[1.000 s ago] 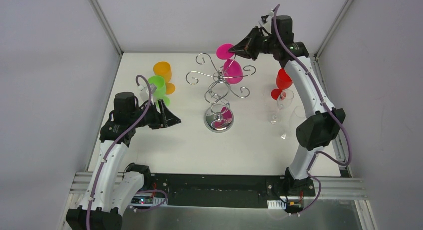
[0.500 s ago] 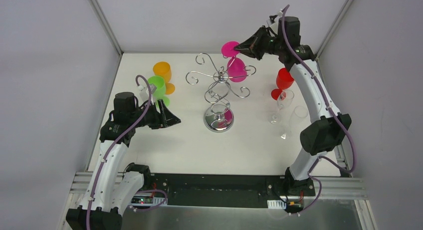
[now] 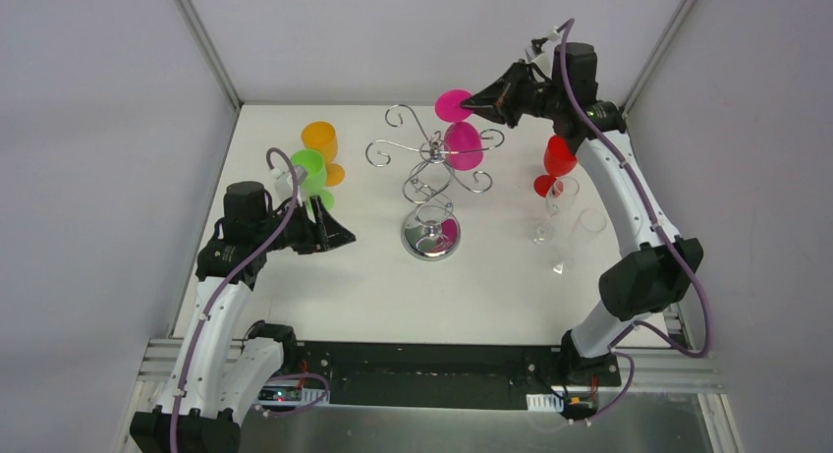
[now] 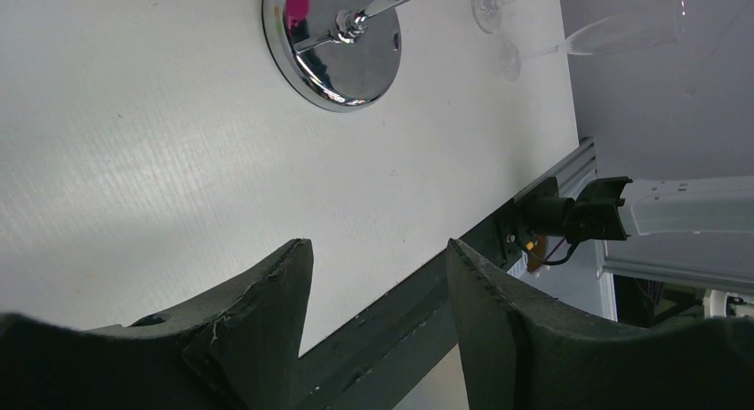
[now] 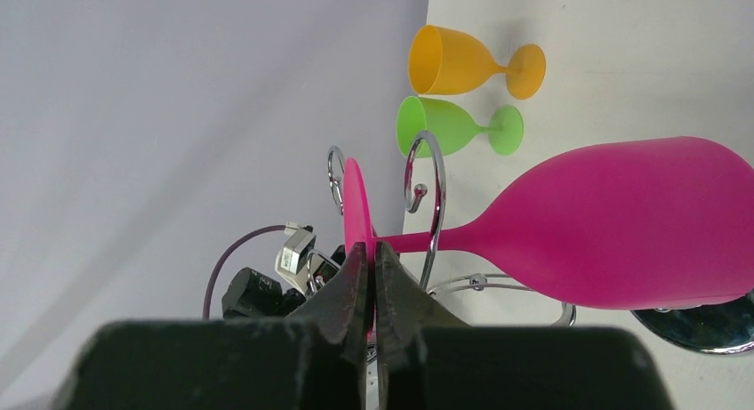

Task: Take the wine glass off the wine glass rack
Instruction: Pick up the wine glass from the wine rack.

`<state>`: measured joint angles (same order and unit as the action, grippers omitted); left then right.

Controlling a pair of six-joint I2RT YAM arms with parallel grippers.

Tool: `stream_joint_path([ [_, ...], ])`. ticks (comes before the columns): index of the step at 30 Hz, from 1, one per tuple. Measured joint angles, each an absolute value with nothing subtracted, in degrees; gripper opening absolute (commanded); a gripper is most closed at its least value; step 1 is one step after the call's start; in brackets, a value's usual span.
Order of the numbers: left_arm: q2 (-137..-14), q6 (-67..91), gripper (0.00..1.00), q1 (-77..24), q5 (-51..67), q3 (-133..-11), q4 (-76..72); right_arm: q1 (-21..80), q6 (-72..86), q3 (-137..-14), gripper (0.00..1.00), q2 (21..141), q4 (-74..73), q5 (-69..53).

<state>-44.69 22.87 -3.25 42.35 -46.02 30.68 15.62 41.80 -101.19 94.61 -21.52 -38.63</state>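
Observation:
The pink wine glass (image 3: 463, 144) hangs upside down at the right side of the chrome wine glass rack (image 3: 432, 168). My right gripper (image 3: 473, 103) is shut on the rim of its round foot (image 3: 450, 105). In the right wrist view the gripper (image 5: 372, 250) pinches the foot (image 5: 357, 201) edge-on. The stem crosses a chrome curl (image 5: 436, 205), and the bowl (image 5: 622, 223) stretches to the right. My left gripper (image 3: 346, 239) hovers open over the table, left of the rack's mirrored base (image 3: 429, 235). Nothing lies between its fingers (image 4: 267, 294).
An orange glass (image 3: 320, 139) and a green glass (image 3: 308, 168) stand at the back left, near my left arm. A red glass (image 3: 558, 160) and two clear glasses (image 3: 557, 202) stand at the right, under my right arm. Enclosure walls border the table.
My right gripper has shifted a little to the right, drawing the pink glass outward along the rack arm. The left arm has not moved.

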Motion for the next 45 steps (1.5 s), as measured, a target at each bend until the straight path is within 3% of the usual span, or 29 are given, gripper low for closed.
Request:
stream_joint_path([
  [21,-43.6,22.9,0.58,-3.2,41.7,-46.0,30.7,21.3,45.9,-100.9,0.00,96.2,-15.6,-41.0],
  [45,-43.4,22.9,0.58,-3.2,41.8,-45.7,30.7,19.1,49.1,-110.3,0.00,104.0,-15.1,-29.4],
])
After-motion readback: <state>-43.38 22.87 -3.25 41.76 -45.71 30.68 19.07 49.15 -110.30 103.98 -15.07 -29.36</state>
